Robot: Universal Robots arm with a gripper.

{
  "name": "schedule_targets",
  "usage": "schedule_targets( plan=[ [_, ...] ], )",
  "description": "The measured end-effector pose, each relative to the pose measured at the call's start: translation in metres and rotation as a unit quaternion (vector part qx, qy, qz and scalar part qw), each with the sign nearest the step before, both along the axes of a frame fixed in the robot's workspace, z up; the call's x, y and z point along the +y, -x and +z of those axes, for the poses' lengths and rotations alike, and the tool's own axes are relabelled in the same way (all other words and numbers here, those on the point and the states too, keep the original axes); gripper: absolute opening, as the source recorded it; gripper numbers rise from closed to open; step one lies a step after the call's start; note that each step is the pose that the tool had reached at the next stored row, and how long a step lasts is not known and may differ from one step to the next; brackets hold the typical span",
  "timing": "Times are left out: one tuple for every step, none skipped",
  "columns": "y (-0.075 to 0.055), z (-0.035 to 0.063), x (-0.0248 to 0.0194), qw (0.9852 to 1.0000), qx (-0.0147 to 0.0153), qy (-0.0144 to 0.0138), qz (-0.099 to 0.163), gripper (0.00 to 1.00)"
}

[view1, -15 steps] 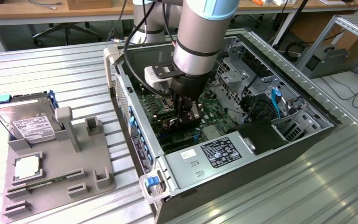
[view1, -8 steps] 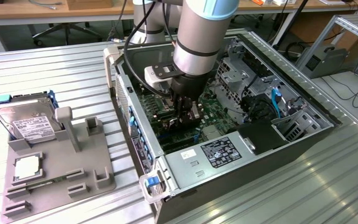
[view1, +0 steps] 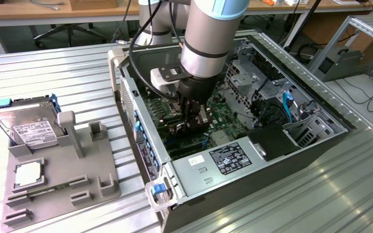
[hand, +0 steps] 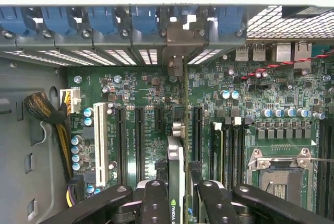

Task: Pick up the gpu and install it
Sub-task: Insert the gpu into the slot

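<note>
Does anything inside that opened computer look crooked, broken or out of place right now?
Nothing stands out. The gripper holds the gpu edge-on and straight above the motherboard, its bracket lined up with the rear slot openings. No damage or loose parts show.

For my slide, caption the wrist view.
The hand holds the gpu edge-on over the motherboard slots.
</note>
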State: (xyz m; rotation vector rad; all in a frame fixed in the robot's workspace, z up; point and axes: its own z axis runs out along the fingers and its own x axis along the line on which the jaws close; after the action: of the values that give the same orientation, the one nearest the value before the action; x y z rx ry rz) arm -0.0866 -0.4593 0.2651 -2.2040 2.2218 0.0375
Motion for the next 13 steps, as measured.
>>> schedule_targets(
  plan=[
    [0.0,-0.0003,0.0,1.0,-0.0001,0.0,0.0,0.26],
    [0.0,-0.0009,0.0,1.0,-0.0003,-0.0001,0.0,0.26],
    [-0.0001,-0.0011,0.0,1.0,-0.0003,0.0,0.0,0.26],
    [0.0,-0.0012,0.0001,1.0,-0.0003,-0.0001,0.0,0.26],
    [0.0,-0.0013,0.0,1.0,-0.0004,-0.0002,0.0,0.26],
    [0.0,-0.0013,0.0,1.0,-0.0004,-0.0002,0.0,0.26],
    [0.0002,-0.0019,0.0,1.0,-0.0005,-0.0003,0.0,0.26],
    [0.0007,-0.0034,0.0,1.0,-0.0005,0.0,0.0,0.26],
    [0.001,-0.0039,0.0,1.0,-0.0004,0.0001,0.0,0.26],
    [0.0011,-0.004,0.0,1.0,-0.0004,0.0,0.0,0.26],
    [0.0012,-0.0041,0.0,1.0,-0.0004,-0.0001,0.0,0.26],
    [0.0012,-0.0042,0.0,1.0,-0.0005,-0.0002,0.0,0.26],
    [0.0012,-0.0042,0.0,1.0,-0.0005,-0.0002,0.0,0.26]
  ],
)
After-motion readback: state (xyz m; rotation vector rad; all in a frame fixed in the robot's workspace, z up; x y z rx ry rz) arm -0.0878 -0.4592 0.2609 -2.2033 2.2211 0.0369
